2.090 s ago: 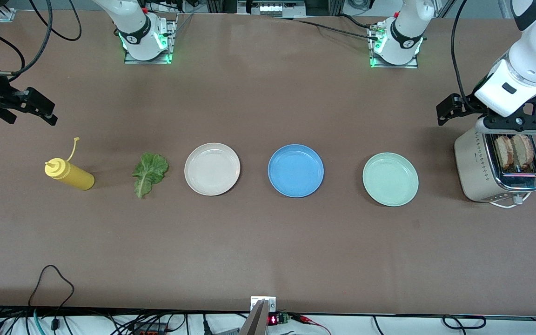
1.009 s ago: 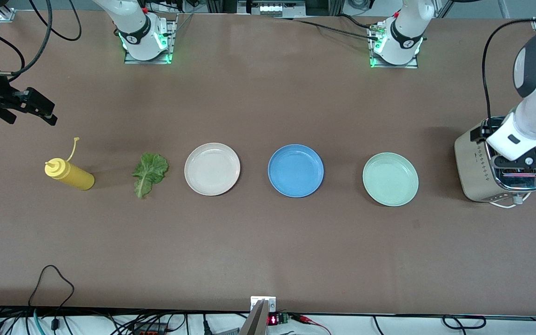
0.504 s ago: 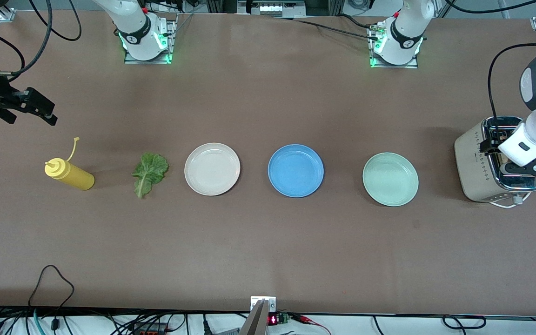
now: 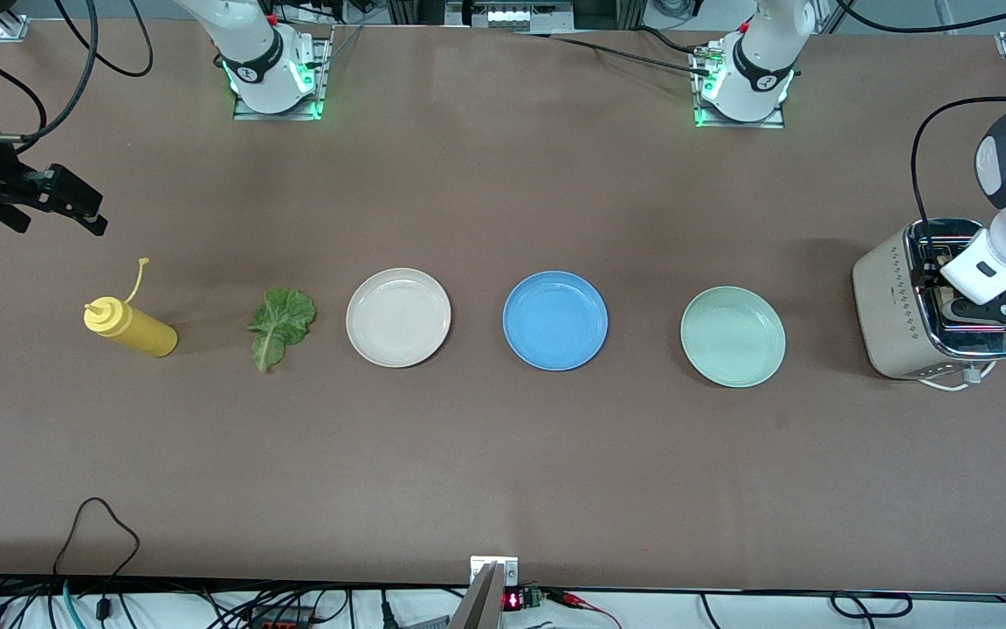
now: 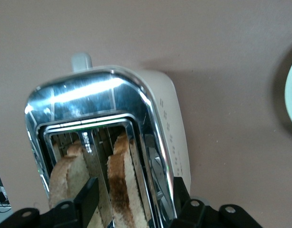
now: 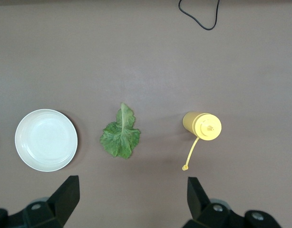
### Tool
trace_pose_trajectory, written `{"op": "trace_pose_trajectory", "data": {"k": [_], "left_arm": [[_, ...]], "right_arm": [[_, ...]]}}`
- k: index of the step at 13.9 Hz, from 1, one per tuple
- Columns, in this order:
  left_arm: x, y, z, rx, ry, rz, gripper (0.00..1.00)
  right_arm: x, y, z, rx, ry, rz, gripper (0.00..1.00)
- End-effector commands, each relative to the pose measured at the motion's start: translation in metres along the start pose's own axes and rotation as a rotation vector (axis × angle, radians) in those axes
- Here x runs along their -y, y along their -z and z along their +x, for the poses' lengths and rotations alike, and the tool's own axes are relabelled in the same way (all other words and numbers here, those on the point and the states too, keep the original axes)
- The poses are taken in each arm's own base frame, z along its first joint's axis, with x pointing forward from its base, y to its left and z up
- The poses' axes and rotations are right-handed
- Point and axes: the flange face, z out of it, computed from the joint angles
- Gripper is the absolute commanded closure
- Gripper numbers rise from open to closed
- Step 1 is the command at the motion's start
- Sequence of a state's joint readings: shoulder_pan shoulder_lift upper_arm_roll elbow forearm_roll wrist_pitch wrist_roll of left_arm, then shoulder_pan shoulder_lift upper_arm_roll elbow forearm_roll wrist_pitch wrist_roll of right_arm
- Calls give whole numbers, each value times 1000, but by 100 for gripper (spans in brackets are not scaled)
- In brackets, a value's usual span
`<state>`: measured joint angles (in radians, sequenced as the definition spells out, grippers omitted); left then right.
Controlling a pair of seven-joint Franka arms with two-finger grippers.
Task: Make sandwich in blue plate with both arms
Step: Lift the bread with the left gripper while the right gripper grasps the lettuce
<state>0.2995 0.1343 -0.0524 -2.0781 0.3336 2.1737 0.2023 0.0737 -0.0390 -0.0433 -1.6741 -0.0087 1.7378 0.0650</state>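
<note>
Two toasted bread slices stand in the slots of a cream and chrome toaster (image 4: 892, 314) at the left arm's end of the table. My left gripper (image 5: 135, 199) is open and low over the toaster. Its fingers (image 5: 89, 194) straddle one slice (image 5: 124, 185) without closing on it; the other slice (image 5: 67, 175) stands beside it. The blue plate (image 4: 555, 321) sits empty mid-table. The lettuce leaf (image 4: 280, 325) lies flat on the table and also shows in the right wrist view (image 6: 120, 137). My right gripper (image 4: 49, 205) waits open and empty, high over the right arm's end.
A beige-white plate (image 4: 398, 317) lies between the lettuce and the blue plate. A pale mint-green plate (image 4: 733, 336) lies between the blue plate and the toaster. A yellow squeeze bottle (image 4: 132, 328) stands upright beside the lettuce. A black cable loop (image 4: 97, 524) lies near the front edge.
My left gripper has swung over the toaster and come down over the slots, so its wrist now hides the bread in the front view. The right arm has not moved.
</note>
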Motion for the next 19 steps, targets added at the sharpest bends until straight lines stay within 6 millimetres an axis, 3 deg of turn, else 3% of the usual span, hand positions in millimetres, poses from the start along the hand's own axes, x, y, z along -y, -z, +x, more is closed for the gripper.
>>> {"op": "trace_pose_trajectory", "data": {"k": [1, 5, 6, 8, 13, 16, 19], "left_arm": [[2, 2, -13, 1, -23, 14, 56], [5, 7, -18, 31, -13, 11, 91], [6, 10, -19, 37, -10, 11, 95], [13, 24, -18, 57, 2, 15, 95], [35, 103, -16, 143, 50, 19, 95], [15, 163, -10, 168, 28, 11, 94], [-48, 205, 13, 92, -100, 12, 94]], "right_arm": [[-2, 3, -6, -5, 7, 0, 0], [-2, 3, -7, -2, 9, -1, 0], [-1, 3, -7, -2, 10, -1, 0], [0, 3, -7, -2, 10, -1, 0], [2, -1, -6, 4, 2, -6, 0], [12, -46, 4, 107, 32, -14, 0], [32, -102, 15, 184, 48, -28, 0]]}}
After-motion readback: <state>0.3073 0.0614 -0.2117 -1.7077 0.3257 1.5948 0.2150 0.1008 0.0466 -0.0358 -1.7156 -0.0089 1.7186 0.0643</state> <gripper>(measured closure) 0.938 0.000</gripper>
